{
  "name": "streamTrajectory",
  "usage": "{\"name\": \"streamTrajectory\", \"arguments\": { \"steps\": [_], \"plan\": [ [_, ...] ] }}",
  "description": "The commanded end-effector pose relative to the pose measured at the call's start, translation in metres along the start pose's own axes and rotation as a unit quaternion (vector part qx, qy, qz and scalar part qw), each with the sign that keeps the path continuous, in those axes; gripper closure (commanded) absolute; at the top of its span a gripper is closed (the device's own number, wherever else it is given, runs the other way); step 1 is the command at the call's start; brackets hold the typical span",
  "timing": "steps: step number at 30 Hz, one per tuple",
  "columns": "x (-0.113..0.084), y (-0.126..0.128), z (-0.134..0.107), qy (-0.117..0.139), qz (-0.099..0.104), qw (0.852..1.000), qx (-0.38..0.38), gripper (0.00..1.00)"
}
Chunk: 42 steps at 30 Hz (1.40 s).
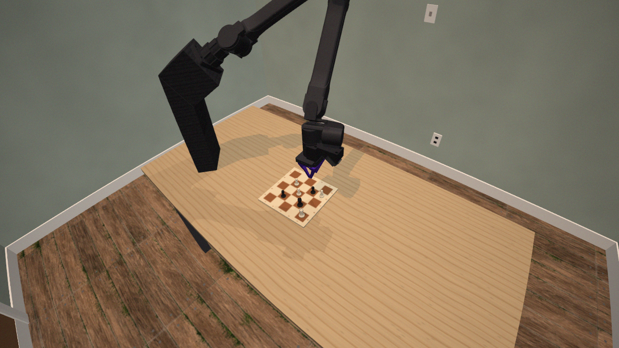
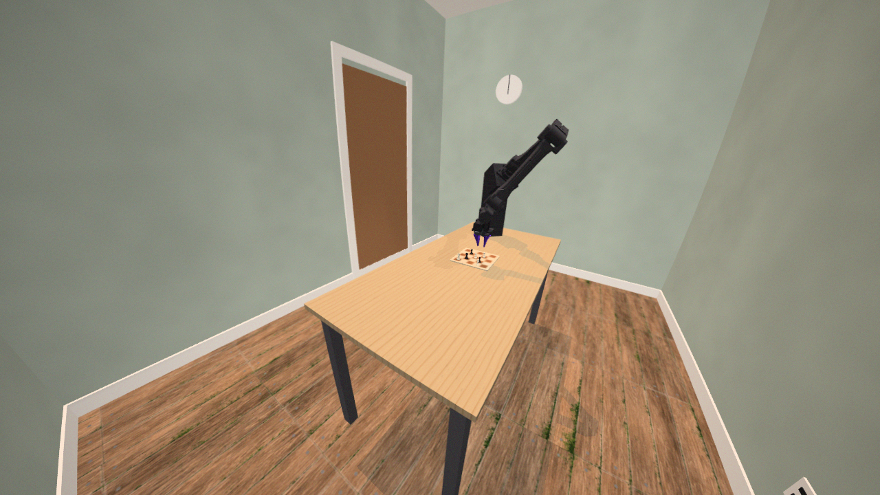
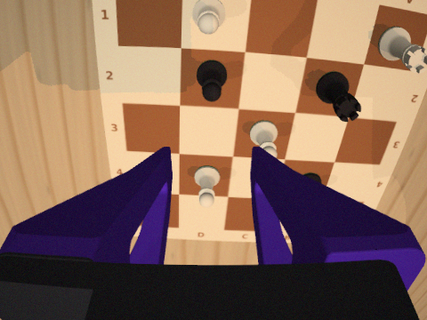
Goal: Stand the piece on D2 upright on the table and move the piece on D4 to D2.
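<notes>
Above the board near D2, the gripper hangs part-open, jaws narrowed to about a pawn's width and holding nothing; the white pawn on D4 sits in view between the fingers. Black pawn on D2 stands on its square, untouched. Judgement: neither step done yet; D2 must be cleared to the table first. No containers; the board carries seven pieces visible.

Sage green walls, worn plank floor with white baseboards, brown door way left of the claw, round clock high above it
</notes>
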State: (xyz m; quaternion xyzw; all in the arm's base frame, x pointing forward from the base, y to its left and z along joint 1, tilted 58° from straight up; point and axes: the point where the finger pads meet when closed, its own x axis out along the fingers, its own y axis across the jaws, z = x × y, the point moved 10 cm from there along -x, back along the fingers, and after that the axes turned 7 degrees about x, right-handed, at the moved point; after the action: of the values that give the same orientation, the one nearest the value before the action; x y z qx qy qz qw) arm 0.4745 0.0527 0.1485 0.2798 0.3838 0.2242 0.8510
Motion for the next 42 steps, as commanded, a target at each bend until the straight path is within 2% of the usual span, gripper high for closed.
{"name": "streamTrajectory", "arguments": {
  "steps": [1,8,10,22,25,27,39,42],
  "plan": [
    [0.007,0.002,0.000,-0.001,0.002,1.000,-0.001,0.67],
    [0.006,0.000,0.002,-0.005,0.000,1.000,0.000,0.67],
    [0.013,0.003,0.001,-0.002,0.003,1.000,0.000,0.67],
    [0.030,0.003,0.000,-0.002,0.003,1.000,0.000,0.67],
    [0.028,-0.004,0.003,-0.006,-0.002,1.000,0.002,0.67],
    [0.035,0.003,0.000,-0.002,0.003,1.000,0.000,0.67],
    [0.051,0.003,0.000,-0.001,0.003,1.000,-0.001,0.67],
    [0.045,0.002,0.004,-0.006,0.001,1.000,-0.002,0.67]
  ]
}}
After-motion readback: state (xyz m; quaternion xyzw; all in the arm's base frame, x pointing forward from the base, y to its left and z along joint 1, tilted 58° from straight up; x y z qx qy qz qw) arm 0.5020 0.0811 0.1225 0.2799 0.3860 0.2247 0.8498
